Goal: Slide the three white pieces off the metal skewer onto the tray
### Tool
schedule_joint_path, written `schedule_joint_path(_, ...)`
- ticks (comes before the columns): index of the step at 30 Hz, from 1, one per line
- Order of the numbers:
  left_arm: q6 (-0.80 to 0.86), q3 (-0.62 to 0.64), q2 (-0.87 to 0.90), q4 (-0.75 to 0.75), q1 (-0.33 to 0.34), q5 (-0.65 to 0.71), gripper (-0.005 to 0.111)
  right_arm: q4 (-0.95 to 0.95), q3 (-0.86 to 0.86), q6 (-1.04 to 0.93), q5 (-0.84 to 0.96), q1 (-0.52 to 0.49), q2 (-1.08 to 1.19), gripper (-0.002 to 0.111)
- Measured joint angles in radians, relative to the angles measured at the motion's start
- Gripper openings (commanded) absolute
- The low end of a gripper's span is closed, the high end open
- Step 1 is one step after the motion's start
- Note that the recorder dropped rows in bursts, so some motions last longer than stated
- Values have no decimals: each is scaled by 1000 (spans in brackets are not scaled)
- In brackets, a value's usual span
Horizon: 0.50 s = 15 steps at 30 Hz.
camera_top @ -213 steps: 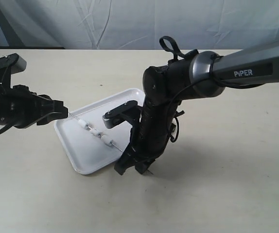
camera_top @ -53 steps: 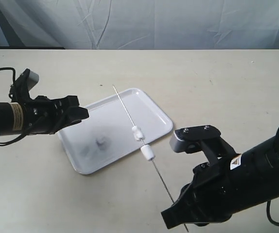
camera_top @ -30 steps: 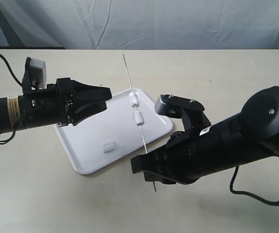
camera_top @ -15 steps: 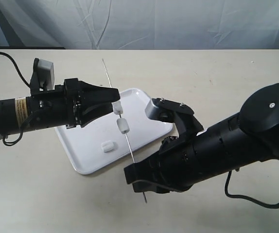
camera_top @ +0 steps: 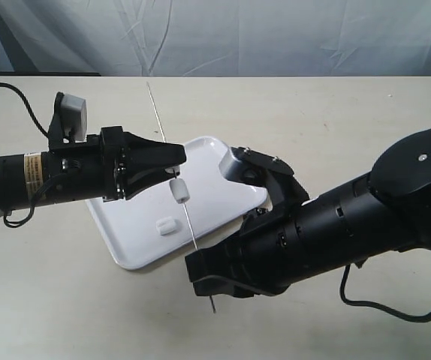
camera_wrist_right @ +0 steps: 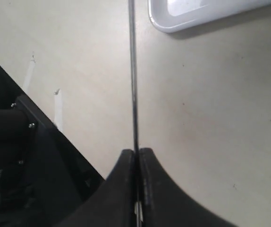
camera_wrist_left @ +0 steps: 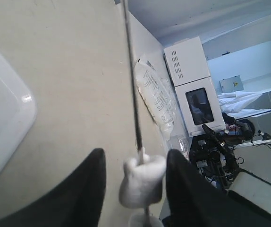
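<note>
My right gripper (camera_top: 204,279) (camera_wrist_right: 136,158) is shut on the lower end of the thin metal skewer (camera_top: 159,120) (camera_wrist_right: 132,71), holding it steeply tilted over the white tray (camera_top: 137,241) (camera_wrist_right: 197,9). Two white pieces remain on the rod. The upper white piece (camera_top: 174,172) (camera_wrist_left: 143,179) sits between the fingers of my open left gripper (camera_top: 178,163) (camera_wrist_left: 135,153), with a gap on each side. The second white piece (camera_top: 179,192) (camera_wrist_left: 142,220) hangs just under it. A third white piece (camera_top: 166,225) lies loose on the tray.
The tray rests on a beige table (camera_top: 336,120) in front of a grey cloth backdrop (camera_top: 223,34). A black cable (camera_top: 9,90) trails by the left arm. The right arm's bulky body (camera_top: 351,217) stands just right of the tray.
The right gripper lifted the skewer from the tray, and one piece came off onto the tray. In the last second the skewer shifted left and the left fingers came around the upper piece.
</note>
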Motion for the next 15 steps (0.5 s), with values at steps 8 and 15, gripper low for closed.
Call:
schedule_joint_path(8,0,0,0,1,0,-2,19,0,0,0,0,0,0,-1)
schedule_joint_path(15,0,0,0,1,0,-2,19,-19,0,0,-2,0,0,-1)
